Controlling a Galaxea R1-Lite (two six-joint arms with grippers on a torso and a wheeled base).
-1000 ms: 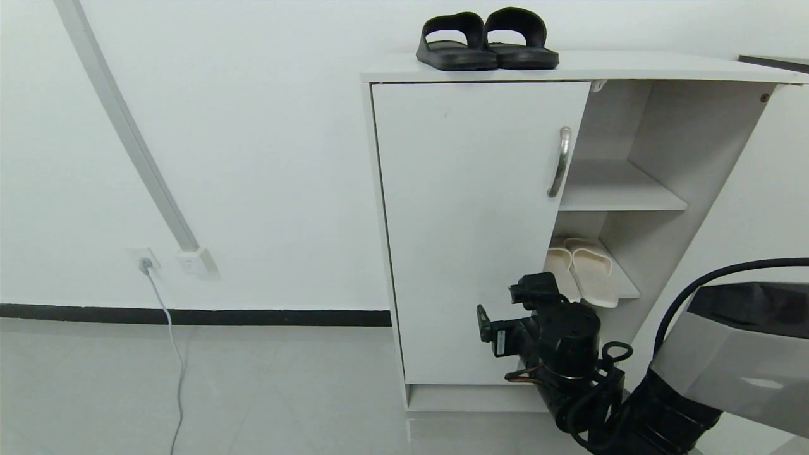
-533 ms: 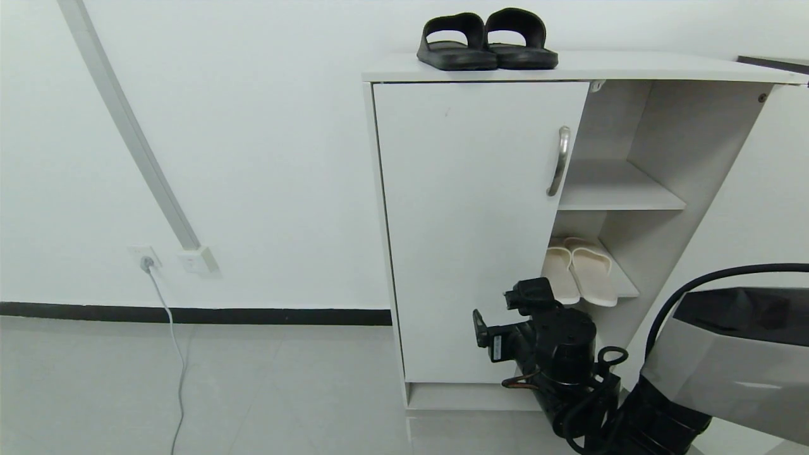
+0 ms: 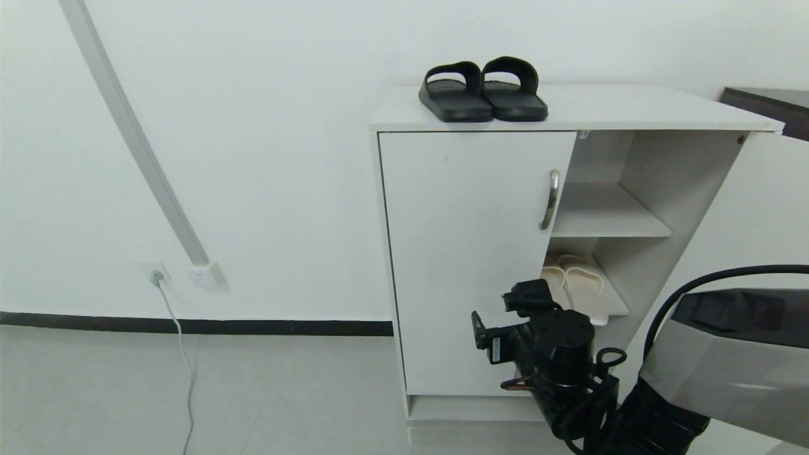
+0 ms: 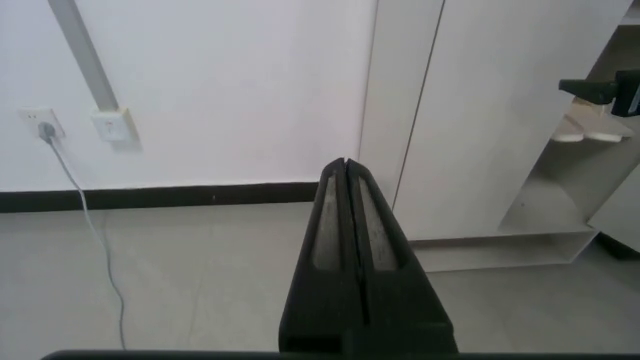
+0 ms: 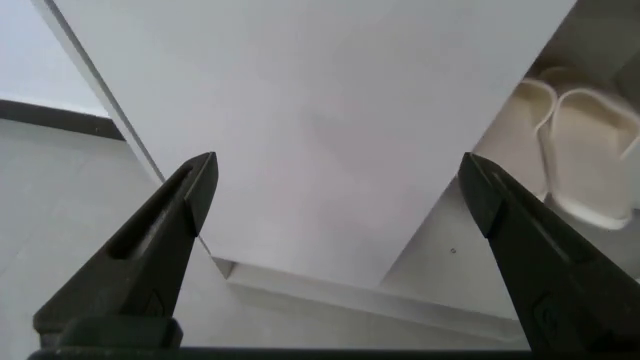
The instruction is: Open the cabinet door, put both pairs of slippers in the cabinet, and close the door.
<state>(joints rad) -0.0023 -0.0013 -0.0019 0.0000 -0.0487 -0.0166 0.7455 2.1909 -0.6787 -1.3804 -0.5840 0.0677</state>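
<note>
A pair of black slippers (image 3: 483, 93) stands on top of the white cabinet (image 3: 632, 104). A cream pair (image 3: 578, 284) (image 5: 575, 140) lies on the lower shelf inside, behind the open right door (image 3: 746, 208). The left door (image 3: 468, 253) with its metal handle (image 3: 550, 199) is closed. My right gripper (image 3: 499, 314) (image 5: 338, 170) hangs open low in front of the closed left door, just left of the cream pair, holding nothing. My left gripper (image 4: 345, 170) is shut and empty, out over the floor left of the cabinet.
The upper shelf (image 3: 607, 215) is bare. A wall socket with a grey cable (image 3: 155, 276) and a slanted conduit (image 3: 126, 126) are on the wall to the left. Open tiled floor (image 3: 221, 392) lies before them. A dark edge of furniture (image 3: 768, 101) shows at far right.
The head camera has shifted, so the cabinet sits lower and a little smaller in the picture. The right gripper stays by the lower door; the slippers have not moved.
</note>
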